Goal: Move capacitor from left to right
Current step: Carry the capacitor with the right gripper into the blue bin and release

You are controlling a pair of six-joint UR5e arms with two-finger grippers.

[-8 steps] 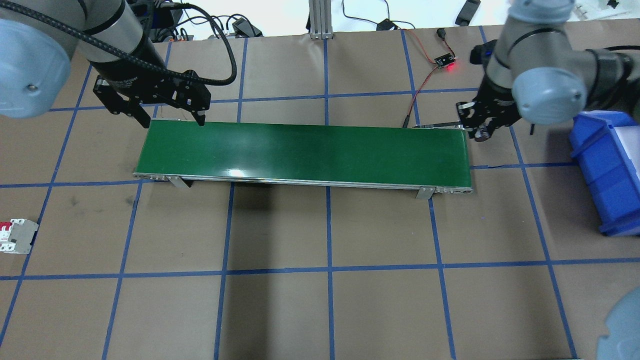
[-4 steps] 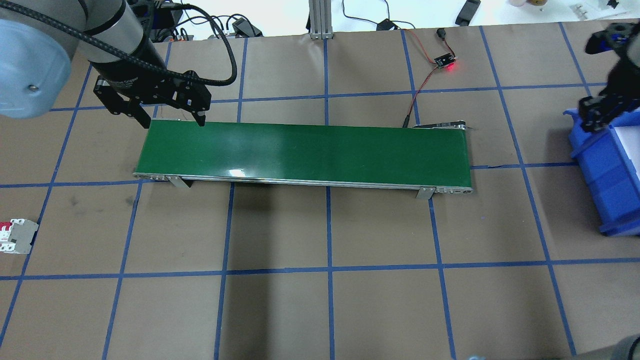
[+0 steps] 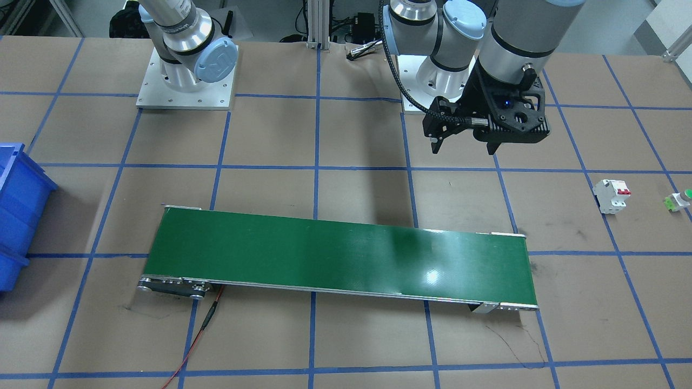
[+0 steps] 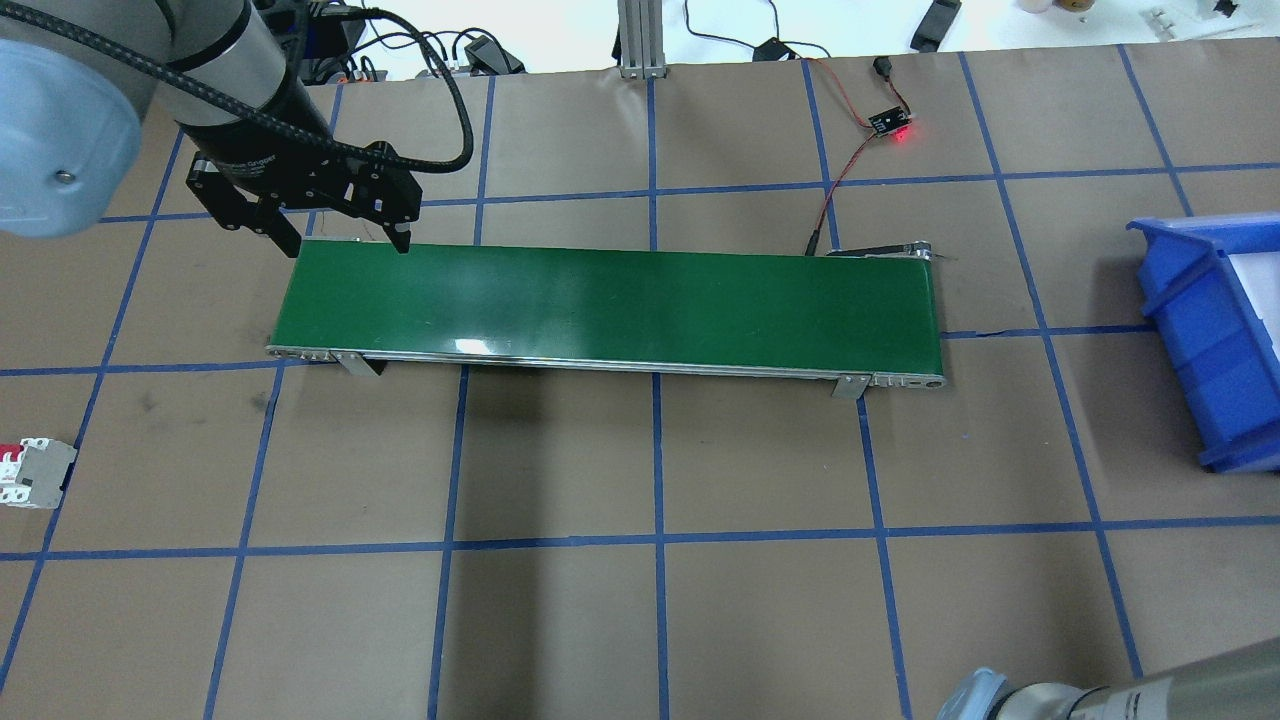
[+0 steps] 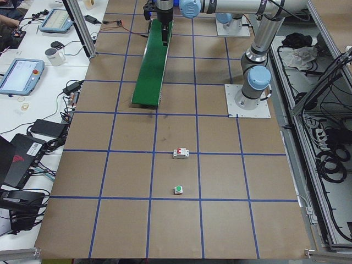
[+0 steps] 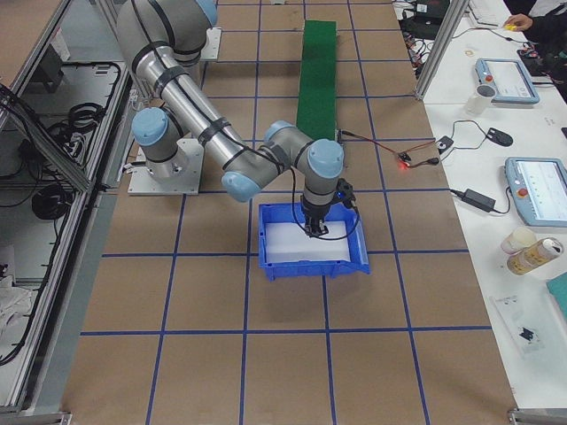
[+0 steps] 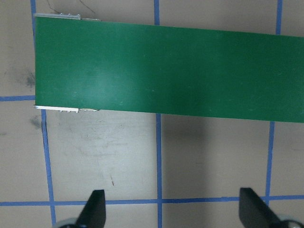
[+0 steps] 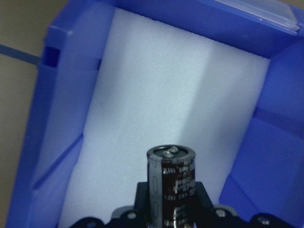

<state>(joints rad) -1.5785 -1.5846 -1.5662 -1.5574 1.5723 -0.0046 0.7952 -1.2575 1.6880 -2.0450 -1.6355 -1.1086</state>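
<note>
Brown-papered counter (image 4: 760, 450), with the capacitor (image 8: 172, 183) poised over the blue bin (image 8: 66, 109).
Your right jaws are clamped on the glossy black cylinder above soft white foam (image 8: 156, 95); lower it well inside the walls before letting go. Your left jaws stand apart, empty, by the green belt (image 4: 610, 300).

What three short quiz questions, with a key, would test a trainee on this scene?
1. True or false: the left gripper holds the capacitor.
2. What is under the right gripper? A) a metal tray B) a blue bin C) a wooden box
3. How many small parts lie on the table at the robot's left?
Key: 1 false, the right gripper holds it; 2 B; 3 two, a white breaker and a green-capped button.
</note>
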